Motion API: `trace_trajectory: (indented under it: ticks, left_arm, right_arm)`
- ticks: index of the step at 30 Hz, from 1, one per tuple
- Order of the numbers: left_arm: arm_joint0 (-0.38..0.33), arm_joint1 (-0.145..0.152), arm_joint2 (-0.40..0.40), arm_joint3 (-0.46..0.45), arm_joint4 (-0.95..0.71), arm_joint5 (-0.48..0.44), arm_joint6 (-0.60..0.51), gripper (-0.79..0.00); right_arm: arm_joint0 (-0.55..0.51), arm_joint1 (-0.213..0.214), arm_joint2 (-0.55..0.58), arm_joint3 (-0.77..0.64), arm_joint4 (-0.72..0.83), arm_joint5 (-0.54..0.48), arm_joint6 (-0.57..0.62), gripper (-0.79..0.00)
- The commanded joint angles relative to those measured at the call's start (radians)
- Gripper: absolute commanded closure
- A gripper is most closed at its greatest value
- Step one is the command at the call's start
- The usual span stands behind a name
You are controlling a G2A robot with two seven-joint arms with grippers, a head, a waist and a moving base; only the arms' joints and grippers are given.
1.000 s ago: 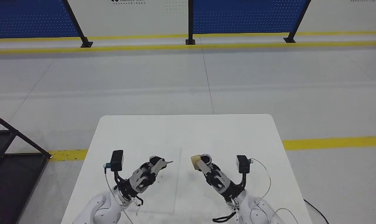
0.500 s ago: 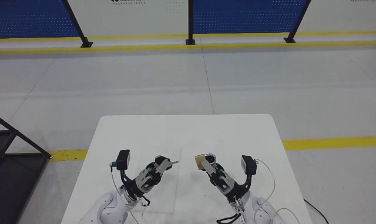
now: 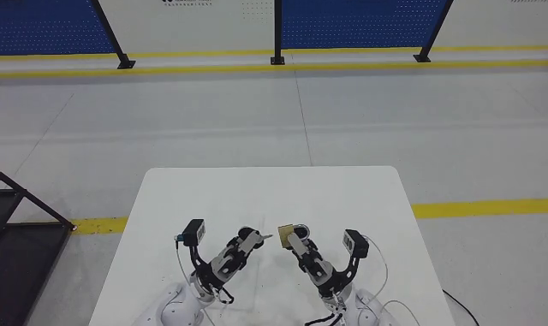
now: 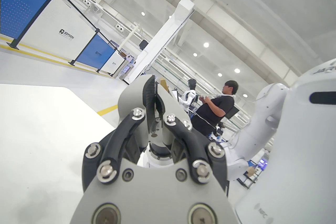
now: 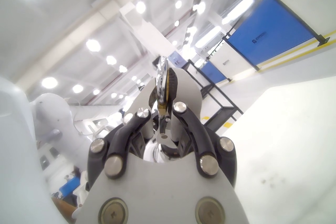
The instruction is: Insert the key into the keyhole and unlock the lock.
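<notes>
On the white desk, seen from the top view, the left arm comes in from 7 o'clock and ends a little short of the desk's middle. The left gripper points between 1 and 2 o'clock, raised off the surface. It is clamped on the key, a thin silvery sliver that sticks out beyond the fingertips, toward 3 o'clock. In the left wrist view its grey fingers are drawn in, the ribbed black pads nearly meeting. The key itself is too thin to make out between them there.

Directly at 3 o'clock from the key's tip is the lock, a small brass padlock held above the desk. Key and lock are just beside each other at about the same height. Whether the tip touches the lock body cannot be told.

The right gripper is closed around the lock, which projects from it toward 10 o'clock. The right arm runs back from there toward 5 o'clock, to the near edge of the desk. In the right wrist view the silver shackle stands up past the fingertips, and the brass body is pinched between the black pads. The two grippers face each other near the middle of the desk, close together but apart.
</notes>
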Motion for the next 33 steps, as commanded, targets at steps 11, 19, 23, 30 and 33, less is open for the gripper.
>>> trace_trajectory:
  ticks: [11, 19, 23, 30, 33]
  left_arm:
    - [-0.027, 0.003, 0.026, 0.019, -0.001, 0.0, -0.016, 0.0]
    - [-0.036, 0.0, 0.034, 0.029, 0.009, 0.0, -0.009, 0.0]
    - [-0.039, -0.001, 0.037, 0.034, 0.018, 0.0, -0.012, 0.0]
    - [-0.04, -0.004, 0.035, 0.04, 0.024, 0.0, 0.0, 0.0]
    - [-0.041, -0.007, 0.038, 0.041, 0.031, 0.0, 0.005, 0.0]
  right_arm:
    - [-0.003, -0.022, -0.014, 0.033, -0.101, 0.018, -0.127, 0.0]
    - [-0.006, -0.026, -0.011, 0.037, -0.127, 0.018, -0.143, 0.0]
    - [-0.007, -0.028, -0.01, 0.037, -0.135, 0.022, -0.145, 0.0]
    - [-0.006, -0.032, -0.014, 0.038, -0.151, 0.045, -0.144, 0.0]
    - [-0.005, -0.034, -0.021, 0.038, -0.158, 0.052, -0.145, 0.0]
